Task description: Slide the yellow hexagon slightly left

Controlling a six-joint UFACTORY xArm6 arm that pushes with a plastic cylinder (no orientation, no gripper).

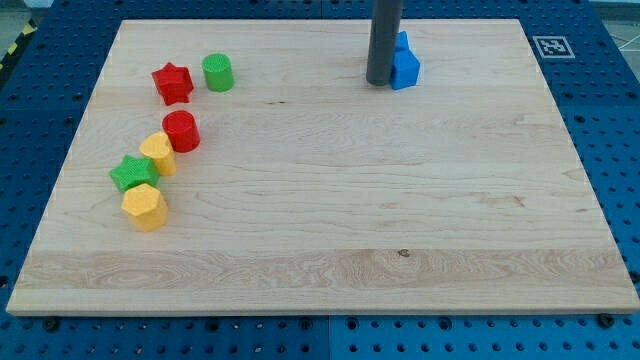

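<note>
The yellow hexagon [144, 206] lies at the view's left, near the board's left edge. A green star [131, 173] touches it just above, and a second yellow block [159, 152] sits above that. My rod comes down at the view's top, right of centre, and my tip [379, 82] rests on the board against the left side of a blue block [403, 62]. The tip is far to the right of the yellow hexagon and above it in the view.
A red cylinder [182, 131] touches the second yellow block. A red star [172, 83] and a green cylinder [217, 72] stand at the upper left. The wooden board [400, 220] lies on a blue perforated table, with a marker tag [551, 46] at top right.
</note>
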